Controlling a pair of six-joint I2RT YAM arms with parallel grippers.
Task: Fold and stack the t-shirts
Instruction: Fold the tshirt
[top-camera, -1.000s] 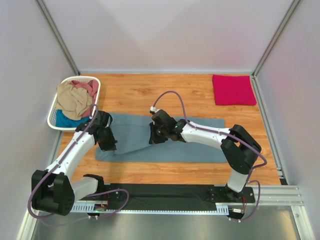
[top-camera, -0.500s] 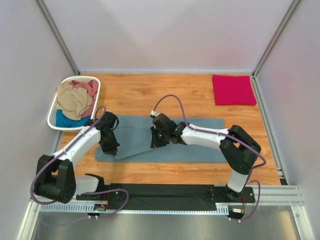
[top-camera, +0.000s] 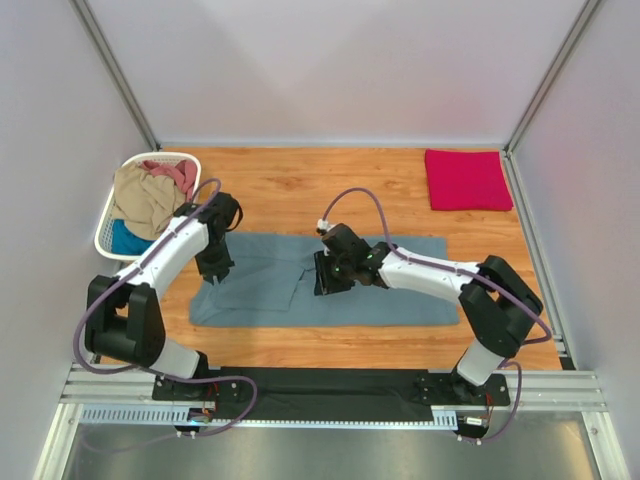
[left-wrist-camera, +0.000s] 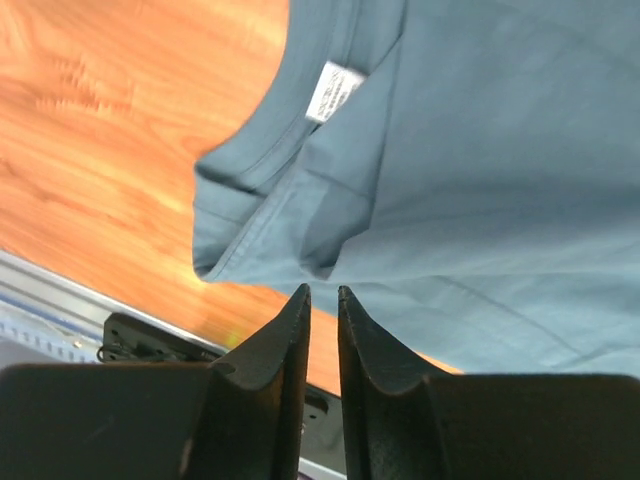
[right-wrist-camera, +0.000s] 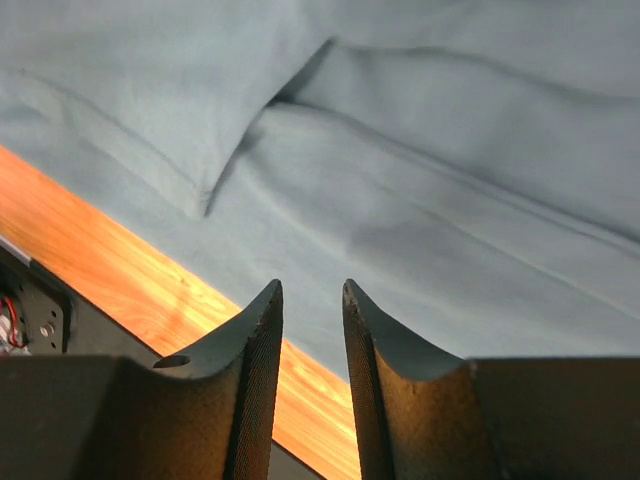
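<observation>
The slate grey-blue t-shirt (top-camera: 400, 285) lies flat as a long band across the middle of the table, with a flap folded over its left part. My left gripper (top-camera: 215, 274) hovers over its left end. In the left wrist view its jaws (left-wrist-camera: 322, 290) stand a narrow gap apart and empty, above the shirt (left-wrist-camera: 480, 180) near the collar with a white label (left-wrist-camera: 333, 90). My right gripper (top-camera: 322, 281) hovers over the shirt's middle. Its jaws (right-wrist-camera: 310, 285) are slightly open and empty above the smooth fabric (right-wrist-camera: 420, 150). A folded crimson-pink t-shirt (top-camera: 467, 180) lies at the back right.
A white slatted basket (top-camera: 103, 232) at the back left holds tan (top-camera: 145, 200), dusty-pink (top-camera: 178, 172) and bright-blue (top-camera: 128, 241) shirts. The black mounting rail (top-camera: 330, 385) runs along the near edge. White walls enclose the table on three sides.
Both grippers let go of the lifted grey-blue fabric, which now lies flat as a folded flap. The left gripper moved toward the back and the right gripper shifted right.
</observation>
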